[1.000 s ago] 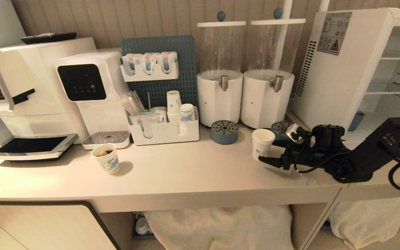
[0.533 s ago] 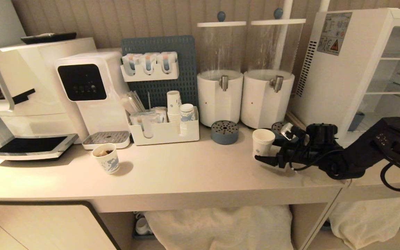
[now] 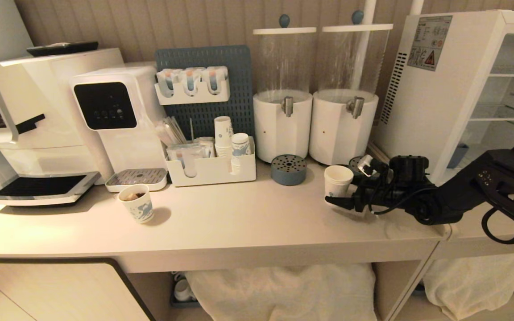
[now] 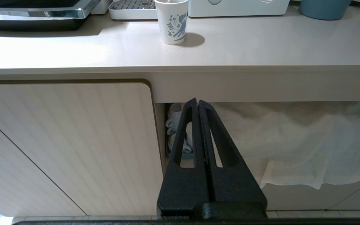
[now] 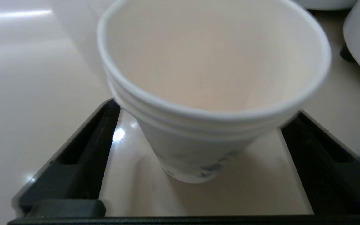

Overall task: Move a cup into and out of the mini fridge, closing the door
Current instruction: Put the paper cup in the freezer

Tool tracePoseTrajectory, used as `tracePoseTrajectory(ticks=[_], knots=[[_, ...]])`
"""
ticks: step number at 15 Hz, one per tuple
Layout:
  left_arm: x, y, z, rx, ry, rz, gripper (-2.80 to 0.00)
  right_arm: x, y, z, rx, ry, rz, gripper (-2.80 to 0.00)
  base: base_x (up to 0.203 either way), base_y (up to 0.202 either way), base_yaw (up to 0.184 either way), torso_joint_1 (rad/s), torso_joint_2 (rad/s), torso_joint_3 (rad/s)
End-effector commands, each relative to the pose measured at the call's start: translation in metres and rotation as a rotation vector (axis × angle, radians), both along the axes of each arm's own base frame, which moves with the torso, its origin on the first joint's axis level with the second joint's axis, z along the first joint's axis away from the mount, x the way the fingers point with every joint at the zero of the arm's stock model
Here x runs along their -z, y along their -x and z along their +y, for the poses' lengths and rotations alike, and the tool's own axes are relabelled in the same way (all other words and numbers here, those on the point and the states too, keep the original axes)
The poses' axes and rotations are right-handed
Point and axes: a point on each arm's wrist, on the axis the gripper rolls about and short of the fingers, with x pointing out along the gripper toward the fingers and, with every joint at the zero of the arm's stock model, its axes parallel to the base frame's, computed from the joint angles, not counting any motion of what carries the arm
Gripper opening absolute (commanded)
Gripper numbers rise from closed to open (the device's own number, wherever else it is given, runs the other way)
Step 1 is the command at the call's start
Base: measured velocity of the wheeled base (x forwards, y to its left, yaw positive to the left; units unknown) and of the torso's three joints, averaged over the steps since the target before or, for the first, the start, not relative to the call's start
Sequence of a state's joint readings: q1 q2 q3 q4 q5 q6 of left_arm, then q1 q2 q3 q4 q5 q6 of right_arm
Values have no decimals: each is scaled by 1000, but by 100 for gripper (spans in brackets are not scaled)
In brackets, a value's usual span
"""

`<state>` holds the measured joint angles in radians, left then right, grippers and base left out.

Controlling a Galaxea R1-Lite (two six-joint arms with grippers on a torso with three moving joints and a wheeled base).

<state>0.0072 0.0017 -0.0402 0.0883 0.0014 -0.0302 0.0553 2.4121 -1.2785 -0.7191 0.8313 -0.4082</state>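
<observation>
Right gripper (image 3: 341, 201) spread wide around the cup (image 3: 337, 180), not yet clamped.

Its two fingers (image 5: 83, 156) flank the upright, empty cup low on either side, gaps showing between them and the paper wall. The cup stands on the counter (image 3: 239, 223), and behind the gripper's arm the mini fridge (image 3: 435, 89) has its wire shelves exposed. Far off, the left gripper (image 4: 197, 106) hangs below the counter edge, fingers pressed together on nothing, facing a cabinet front (image 4: 67, 143) and white cloth (image 4: 292, 140).

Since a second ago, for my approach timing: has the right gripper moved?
Yes. The right gripper, open, has slid further along the counter toward the drip tray, its fingers now either side of the cup.
</observation>
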Motion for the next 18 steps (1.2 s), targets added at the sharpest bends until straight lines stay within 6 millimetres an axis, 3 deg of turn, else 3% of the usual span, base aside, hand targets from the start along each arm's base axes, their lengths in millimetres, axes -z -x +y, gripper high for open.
tracePoseTrajectory(ticks=[1,6,11,15,18], knots=[[0,0,0,-1,0,1,-280,1,0,1,-6,-1,-1,-280,0,0,0,0,0,0],[0,0,0,-1,2,1,-280,-18,19,-2,-3,-5,19,-280,0,0,0,0,0,0],[0,0,0,-1,4,1,-280,-41,52,-5,-2,-5,33,-280,0,0,0,0,0,0],[0,0,0,-1,4,2,-280,-107,123,-12,36,-26,-35,-280,0,0,0,0,0,0],[0,0,0,-1,4,1,-280,-159,198,-17,106,-68,-120,-280,0,0,0,0,0,0]])
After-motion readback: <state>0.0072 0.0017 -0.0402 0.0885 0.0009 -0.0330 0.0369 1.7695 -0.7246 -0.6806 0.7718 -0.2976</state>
